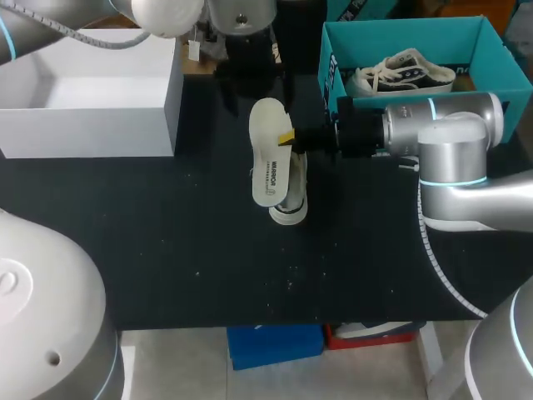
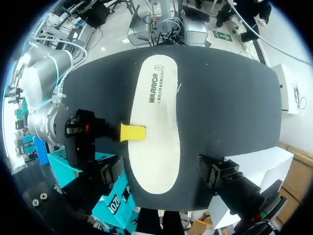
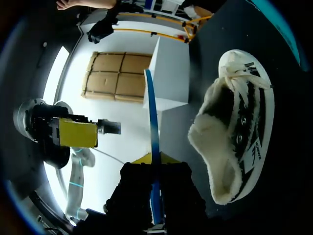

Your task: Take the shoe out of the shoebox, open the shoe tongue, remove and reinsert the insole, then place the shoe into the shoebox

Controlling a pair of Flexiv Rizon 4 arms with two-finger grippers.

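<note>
Pinching insole at one long edge, right gripper closed on it, yellow tips either side. Insole held flat just above shoe. Shoe lies on tabletop; teal shoebox near shoe, not around it. Left gripper higher above shoe; open. Risk: edge-only pinch lets insole pivot or slip; unheld shoe may skid when insole pushed in.

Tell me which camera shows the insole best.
Left wrist view: the insole faces it flat, nearly its whole outline visible, held by the right gripper. Head view shows its face too, from farther off, overlapping the shoe; right wrist view shows only its thin edge.
</note>
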